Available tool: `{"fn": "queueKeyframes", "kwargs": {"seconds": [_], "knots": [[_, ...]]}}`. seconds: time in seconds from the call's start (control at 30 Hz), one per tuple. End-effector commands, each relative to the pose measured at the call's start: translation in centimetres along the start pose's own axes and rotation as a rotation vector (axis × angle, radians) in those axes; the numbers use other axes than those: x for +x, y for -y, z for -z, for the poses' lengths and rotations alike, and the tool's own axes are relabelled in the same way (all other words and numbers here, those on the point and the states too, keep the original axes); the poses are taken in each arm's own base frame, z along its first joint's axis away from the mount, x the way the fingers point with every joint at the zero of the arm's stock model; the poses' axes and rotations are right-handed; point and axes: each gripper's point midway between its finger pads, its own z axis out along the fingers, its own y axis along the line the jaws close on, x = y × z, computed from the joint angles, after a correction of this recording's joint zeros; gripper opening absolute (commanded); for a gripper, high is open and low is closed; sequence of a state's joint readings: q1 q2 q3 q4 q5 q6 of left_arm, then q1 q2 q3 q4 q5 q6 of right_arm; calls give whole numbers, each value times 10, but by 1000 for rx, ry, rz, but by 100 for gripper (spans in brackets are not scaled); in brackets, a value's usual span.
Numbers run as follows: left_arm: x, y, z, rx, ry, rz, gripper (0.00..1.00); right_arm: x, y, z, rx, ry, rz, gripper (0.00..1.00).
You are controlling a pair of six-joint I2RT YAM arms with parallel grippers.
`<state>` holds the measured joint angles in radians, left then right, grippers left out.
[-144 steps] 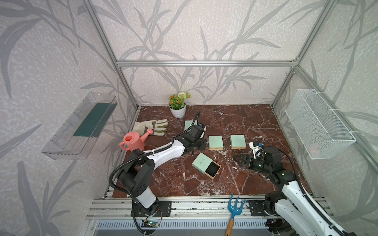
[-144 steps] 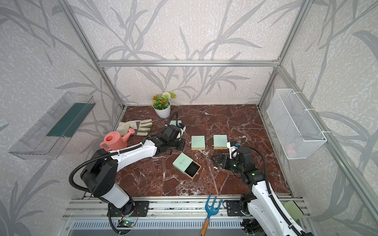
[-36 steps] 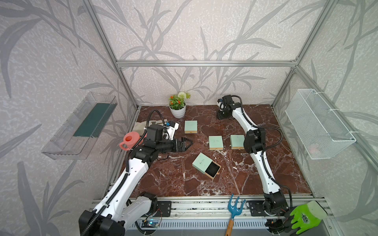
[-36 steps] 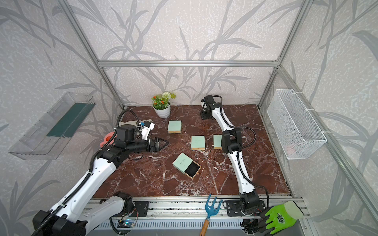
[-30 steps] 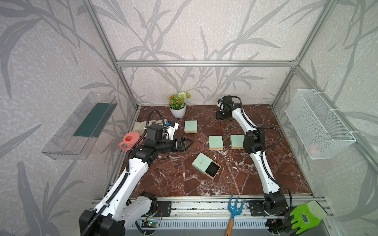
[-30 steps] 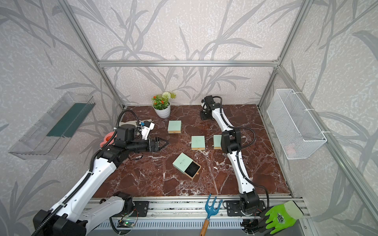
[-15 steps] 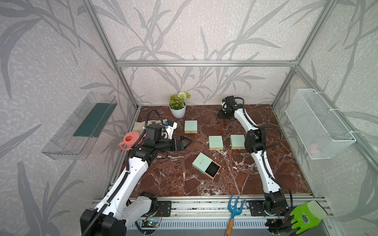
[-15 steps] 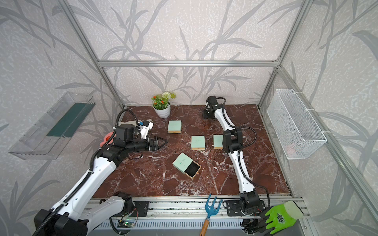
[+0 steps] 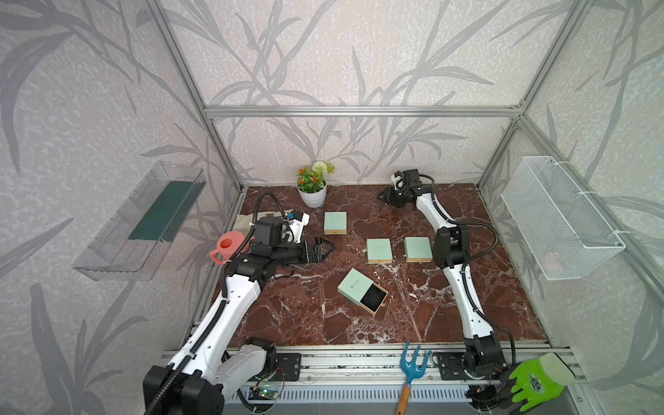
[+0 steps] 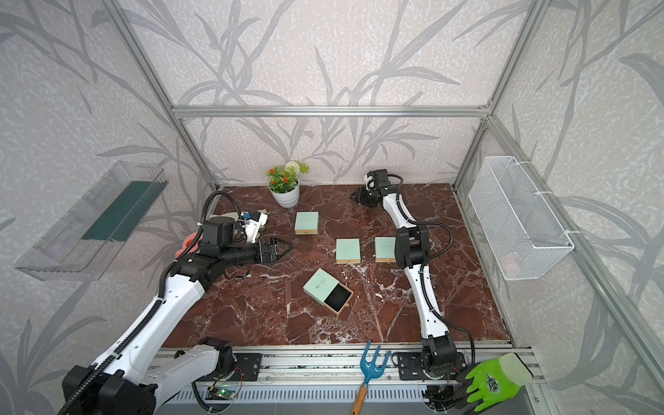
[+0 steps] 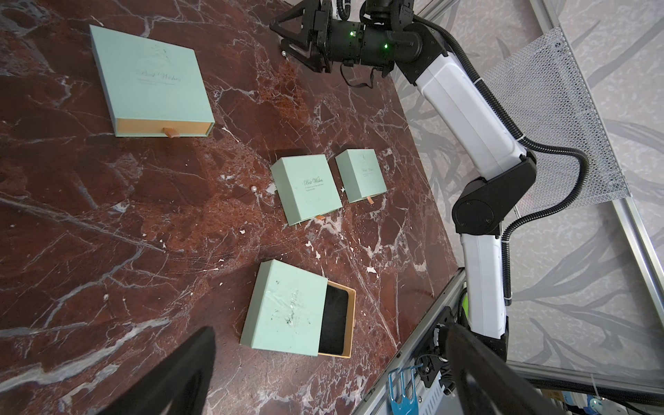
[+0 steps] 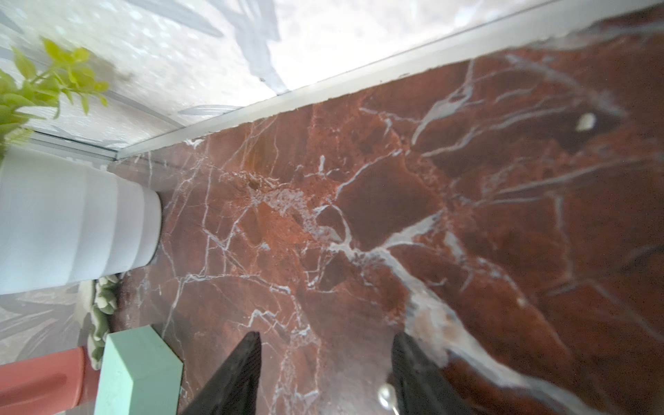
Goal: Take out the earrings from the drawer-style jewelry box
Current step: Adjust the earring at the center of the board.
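The mint-green drawer-style jewelry box (image 9: 354, 285) (image 10: 321, 284) (image 11: 287, 305) lies mid-table with its black-lined drawer (image 11: 334, 319) pulled out. One earring (image 12: 386, 393), a tiny pale bead on a pin, rests on the marble beside a fingertip of my right gripper (image 12: 325, 337). That gripper (image 9: 386, 197) (image 10: 357, 197) (image 11: 282, 36) is low at the back of the table, open and holding nothing. A second pale bead (image 11: 253, 188) lies on the marble left of the middle box. My left gripper (image 9: 328, 247) (image 10: 287, 246) (image 11: 327, 332) hovers wide open and empty, left of the boxes.
Three shut mint boxes (image 9: 335, 222) (image 9: 379, 250) (image 9: 418, 249) lie behind the open one. A white flower pot (image 9: 312, 194) stands at the back left, a pink watering can (image 9: 228, 246) at the left edge. A blue rake (image 9: 413, 363) and green glove (image 9: 531, 381) lie on the front rail.
Over the last few seconds the right gripper's jaws have narrowed at the back of the table. Earlier it was beside the open box. The left arm has moved up and across.
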<state>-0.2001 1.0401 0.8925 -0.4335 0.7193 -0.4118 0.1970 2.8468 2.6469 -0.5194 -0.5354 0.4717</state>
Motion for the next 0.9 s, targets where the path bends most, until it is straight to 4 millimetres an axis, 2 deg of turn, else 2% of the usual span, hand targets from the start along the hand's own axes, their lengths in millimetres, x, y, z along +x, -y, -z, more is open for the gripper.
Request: {"fn": "queueKeyframes", "kwargs": {"seconds": [0.0,0.33,0.5,0.73,0.87], "knots": [[0,1,0,19,3,-1,99,40,17,-24,-20,-115,-108,60],[-1,5,4,28,16,-12,99,58,16,-13,-30,-166,-130,58],[-1,7,6,31,21,-15,99,67,28,-6,-21,-169,-163,58],[-1,8,6,37,24,-16,99,68,34,7,-22,-149,-182,57],[-1,7,5,37,25,-13,99,63,26,11,-58,-152,-155,57]]}}
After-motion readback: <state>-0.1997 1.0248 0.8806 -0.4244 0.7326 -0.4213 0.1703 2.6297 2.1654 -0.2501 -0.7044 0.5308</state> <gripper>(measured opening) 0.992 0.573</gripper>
